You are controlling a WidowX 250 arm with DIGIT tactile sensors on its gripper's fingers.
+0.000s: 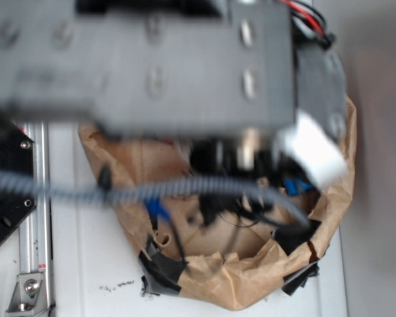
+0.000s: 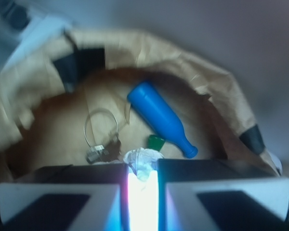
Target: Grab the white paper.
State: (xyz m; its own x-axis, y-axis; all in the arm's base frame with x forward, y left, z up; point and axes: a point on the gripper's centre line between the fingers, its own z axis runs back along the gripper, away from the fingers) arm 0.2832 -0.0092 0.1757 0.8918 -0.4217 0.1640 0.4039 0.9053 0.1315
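Observation:
In the wrist view my gripper [image 2: 143, 174] is shut on the white paper [image 2: 143, 160], a small crumpled off-white wad pinched in the narrow gap between the two fingertips; its top sticks out beyond them. The gripper is up above the brown paper lining [image 2: 43, 130]. In the exterior view my blurred arm [image 1: 152, 59] covers the gripper and the paper.
A blue bowling-pin toy [image 2: 160, 117] lies just beyond the gripper, with a small green piece [image 2: 156, 141] beside it. A metal ring with a clip [image 2: 100, 130] lies to the left. The brown lining [image 1: 244, 284] has black tape patches [image 1: 162, 267] on its rim.

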